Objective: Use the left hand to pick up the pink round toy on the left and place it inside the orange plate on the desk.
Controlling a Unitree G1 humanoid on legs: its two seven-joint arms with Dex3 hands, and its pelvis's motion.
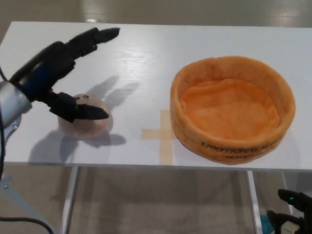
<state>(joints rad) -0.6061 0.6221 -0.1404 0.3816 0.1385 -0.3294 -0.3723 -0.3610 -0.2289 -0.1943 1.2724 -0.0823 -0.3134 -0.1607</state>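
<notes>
The left robot hand hovered spread and empty over the pink round toy, which lay ungrasped on the desk well left of the empty orange plate — pickup and placement both remained.

Left hand spread open, left of frame.
Thumb low, two fingers stretched toward upper centre-left. Right hand at bottom right corner, state unclear.
</notes>
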